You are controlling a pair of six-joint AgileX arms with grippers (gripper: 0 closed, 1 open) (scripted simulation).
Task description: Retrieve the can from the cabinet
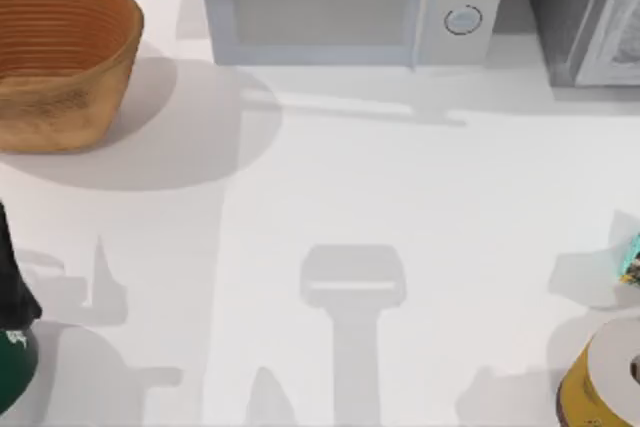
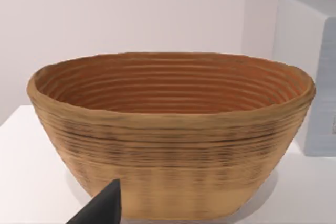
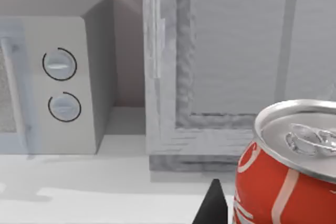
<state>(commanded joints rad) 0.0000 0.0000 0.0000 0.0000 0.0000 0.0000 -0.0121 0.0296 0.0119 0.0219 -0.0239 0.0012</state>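
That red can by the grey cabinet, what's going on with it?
The red soda can sits upright right in front of the right arm's wrist camera, with the grey cabinet just behind it and a microwave alongside. The left arm faces a woven basket on the table's left side. Whether the can is gripped can't be told.

One woven basket (image 1: 62, 57); one microwave (image 1: 350, 5) with two dials; one grey cabinet (image 1: 585, 12); one red can (image 3: 286, 169); one tape roll (image 1: 605, 377).
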